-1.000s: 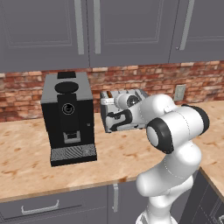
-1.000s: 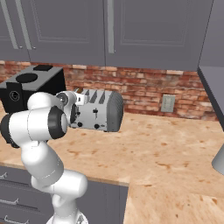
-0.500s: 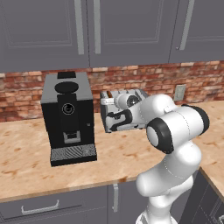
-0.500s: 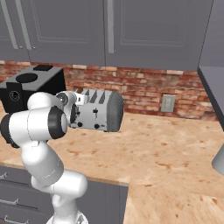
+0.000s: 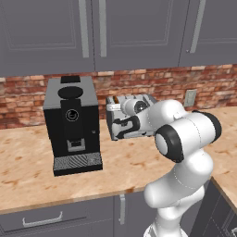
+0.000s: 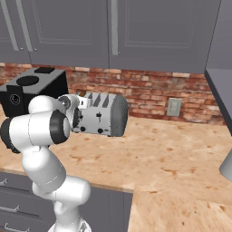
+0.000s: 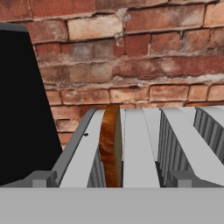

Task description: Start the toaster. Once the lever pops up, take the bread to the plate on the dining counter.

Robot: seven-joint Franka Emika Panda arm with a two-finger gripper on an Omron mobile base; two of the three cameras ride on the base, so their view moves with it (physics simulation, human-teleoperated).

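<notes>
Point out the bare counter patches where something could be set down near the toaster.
Bare top lies right of the toaster, below the wall outlet, and along the front edge ahead of the coffee machine. The gap between coffee machine and toaster is tight, with the arm there.

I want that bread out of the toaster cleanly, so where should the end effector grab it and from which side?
Grip the bread by its exposed top crust, coming straight down from above. It stands on edge in the toaster's leftmost slot as the hand view shows it, walled in by the slot, so probably only the upper edge is reachable; pinch across its thin faces.
</notes>
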